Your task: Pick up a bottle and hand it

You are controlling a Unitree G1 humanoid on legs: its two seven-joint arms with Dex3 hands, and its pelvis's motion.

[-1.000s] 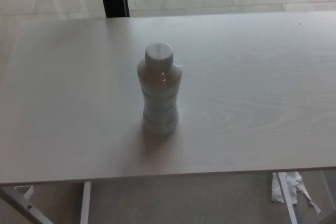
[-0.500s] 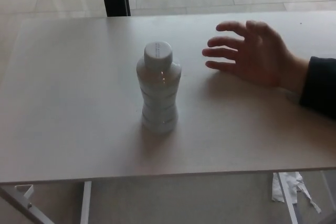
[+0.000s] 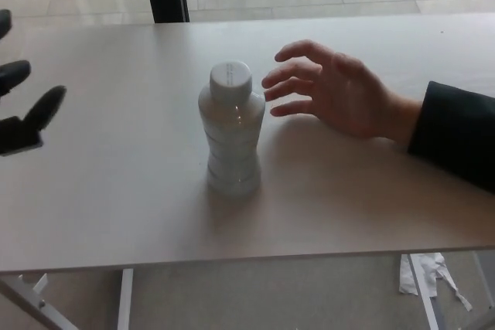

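Bottle (image 3: 230,130) upright mid-table (image 3: 116,214), untouched. Left hand (image 3: 22,110) newly entered at the left edge, cut off by the frame, fingers spread, holding nothing. Person's hand (image 3: 340,92) now closer to the bottle, sleeve (image 3: 456,135) cropped.

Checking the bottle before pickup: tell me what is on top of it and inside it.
A white screw cap sits on top of the bottle, closed. The body is pale and cloudy, so its contents cannot be made out.
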